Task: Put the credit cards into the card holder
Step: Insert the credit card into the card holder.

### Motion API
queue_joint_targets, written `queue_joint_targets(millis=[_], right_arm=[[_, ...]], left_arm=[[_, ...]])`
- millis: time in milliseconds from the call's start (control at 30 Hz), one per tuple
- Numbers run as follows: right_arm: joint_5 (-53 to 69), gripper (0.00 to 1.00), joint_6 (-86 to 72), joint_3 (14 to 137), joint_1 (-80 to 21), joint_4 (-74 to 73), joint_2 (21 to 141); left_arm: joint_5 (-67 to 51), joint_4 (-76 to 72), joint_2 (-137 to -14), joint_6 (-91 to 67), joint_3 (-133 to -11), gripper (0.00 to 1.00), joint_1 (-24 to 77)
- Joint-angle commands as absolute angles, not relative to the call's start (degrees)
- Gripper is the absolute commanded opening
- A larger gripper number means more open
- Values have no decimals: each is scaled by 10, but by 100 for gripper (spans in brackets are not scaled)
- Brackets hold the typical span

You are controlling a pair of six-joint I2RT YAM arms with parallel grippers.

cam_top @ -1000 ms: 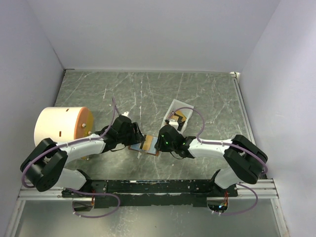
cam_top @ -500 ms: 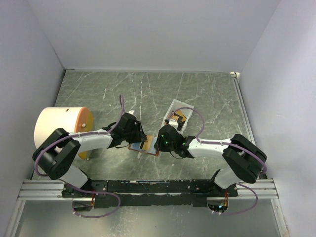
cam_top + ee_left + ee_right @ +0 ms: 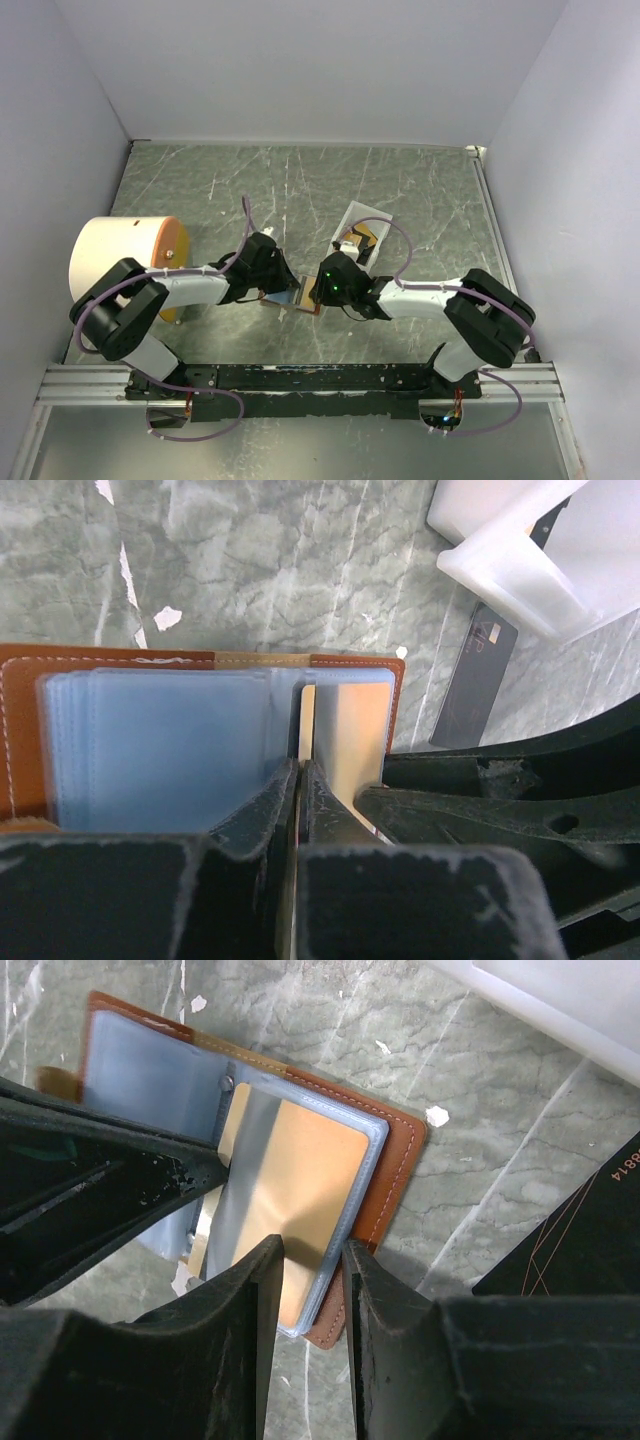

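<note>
Left end effector (image 3: 298, 772) closed since before, at edge of tan card in card holder (image 3: 20, 710) sleeve

The card holder (image 3: 20, 720) lies open on the marble table (image 3: 250, 560), its brown leather framing a stack of light-blue sleeves (image 3: 160, 750). Over its middle the left gripper (image 3: 300, 770) has its fingers pressed together, a thin pale edge showing between them. Right of the card holder lies a dark credit card (image 3: 475, 675), beyond that a white tray (image 3: 520, 570). Black robot hardware (image 3: 520, 810) crowds the card holder's right edge.
</note>
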State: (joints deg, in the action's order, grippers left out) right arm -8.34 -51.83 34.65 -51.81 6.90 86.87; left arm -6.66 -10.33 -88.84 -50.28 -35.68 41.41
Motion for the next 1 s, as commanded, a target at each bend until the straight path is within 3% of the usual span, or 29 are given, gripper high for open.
queue_joint_targets(millis=[0, 67, 133, 300, 500, 700, 967], right_arm=[[-86, 31, -516, 342, -517, 69, 884], [-86, 31, -512, 344, -517, 66, 880], [-91, 31, -506, 343, -518, 54, 868], [-87, 44, -504, 313, -516, 56, 800], [-101, 49, -511, 293, -517, 49, 753], [-85, 58, -528, 288, -517, 77, 771], [-102, 64, -532, 297, -517, 84, 793]], left_arm=[[-99, -145, -895, -533, -344, 8, 431], [-106, -139, -902, -531, -350, 14, 432], [-99, -122, -902, -527, -358, 29, 432], [-58, -64, -854, -501, -374, 51, 432], [35, 67, -800, -415, -421, 55, 430], [144, 165, -766, -362, -416, 68, 429], [164, 185, -789, -351, -404, 78, 424]])
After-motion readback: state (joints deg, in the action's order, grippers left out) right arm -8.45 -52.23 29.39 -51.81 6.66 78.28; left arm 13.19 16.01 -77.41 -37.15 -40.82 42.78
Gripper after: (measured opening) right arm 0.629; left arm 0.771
